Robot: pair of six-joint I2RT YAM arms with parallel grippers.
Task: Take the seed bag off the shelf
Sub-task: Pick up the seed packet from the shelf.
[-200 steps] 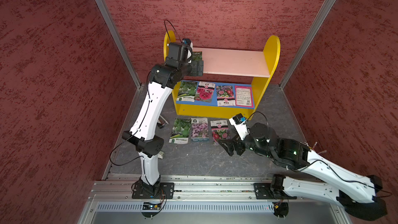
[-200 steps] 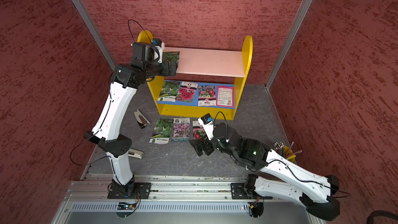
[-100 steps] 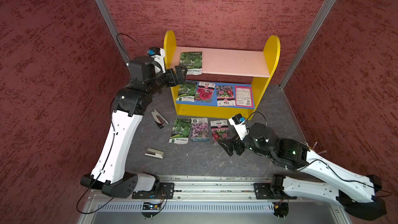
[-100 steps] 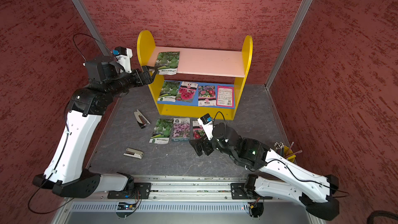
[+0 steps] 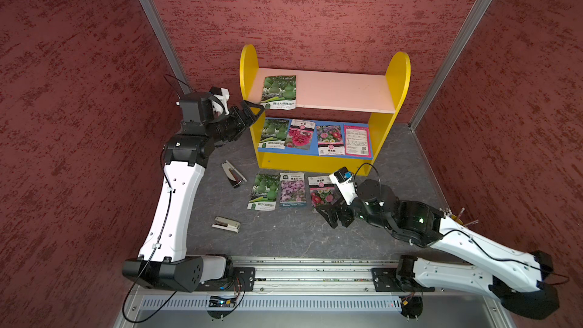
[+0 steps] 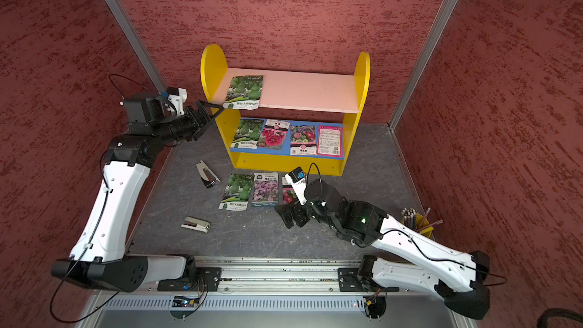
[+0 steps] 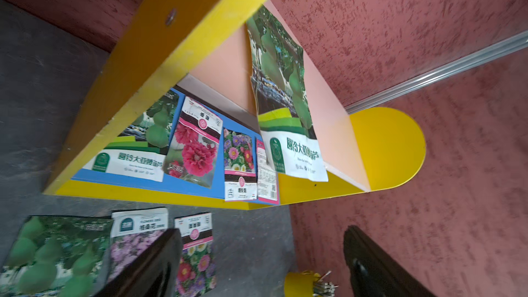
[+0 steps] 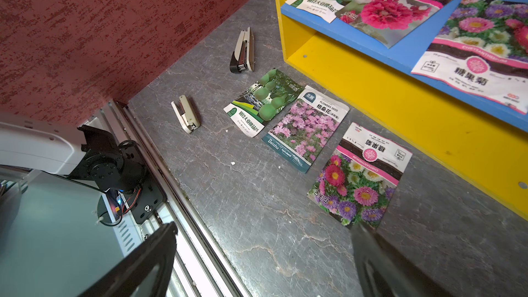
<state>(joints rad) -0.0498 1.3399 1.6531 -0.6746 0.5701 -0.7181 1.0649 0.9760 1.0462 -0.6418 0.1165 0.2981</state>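
Left claw [image 5: 256, 111] (jaws apart) beside shelf [image 5: 342, 91], seed bag [image 5: 280, 91] on top

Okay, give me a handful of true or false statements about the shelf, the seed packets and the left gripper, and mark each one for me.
1. One seed bag lies on the pink upper board. True.
2. The blue lower board holds two packets. False: it holds four packets.
3. The left gripper is holding a seed bag. False: it is open and empty, beside the yellow side panel of the shelf.
4. Three packets lie on the table in front of the shelf. True.
5. Two staplers lie on the table. True.
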